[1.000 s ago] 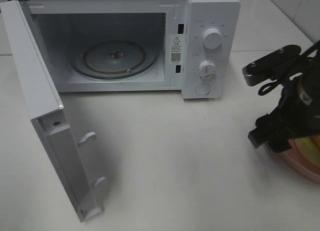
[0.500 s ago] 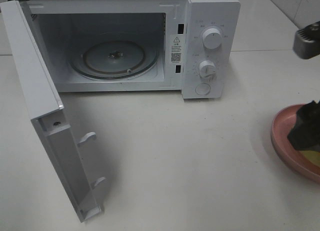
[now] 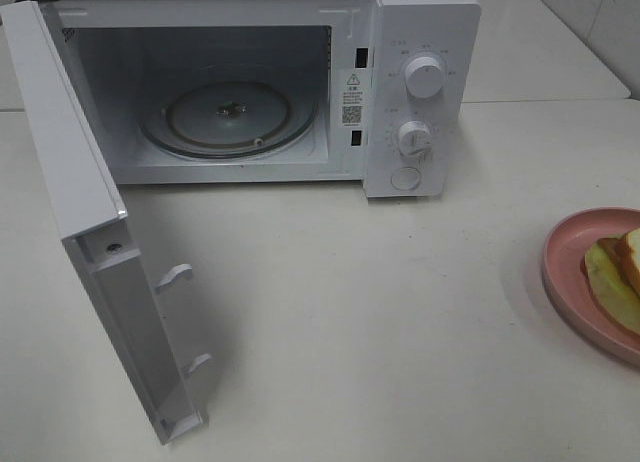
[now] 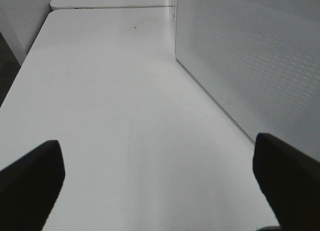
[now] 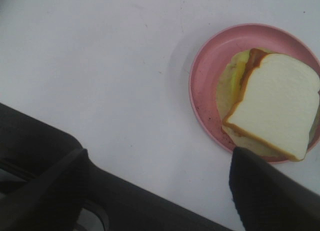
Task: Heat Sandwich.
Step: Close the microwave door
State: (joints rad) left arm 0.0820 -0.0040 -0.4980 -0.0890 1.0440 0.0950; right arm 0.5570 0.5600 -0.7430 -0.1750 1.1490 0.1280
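Observation:
The sandwich point(image 3: 615, 282), white bread with a tan crust and green filling, lies on a round pink plate point(image 3: 562, 257) at the right edge of the table. The right wrist view shows the sandwich point(image 5: 275, 101) on the plate point(image 5: 204, 86). My right gripper point(image 5: 160, 191) is open and empty, held above the table beside the plate. My left gripper point(image 4: 160, 191) is open and empty above bare table, with the microwave's perforated side wall point(image 4: 250, 56) next to it. Neither gripper shows in the exterior view.
The white microwave point(image 3: 420, 42) stands at the back. Its door point(image 3: 70, 182) is swung wide open to the left and reaches towards the table's front. The glass turntable point(image 3: 228, 117) inside holds nothing. Two knobs point(image 3: 424, 77) are on its right panel.
The right arm, which stood over the plate, has drawn off to the right and out of the exterior view. The plate and sandwich now show. The microwave has not changed.

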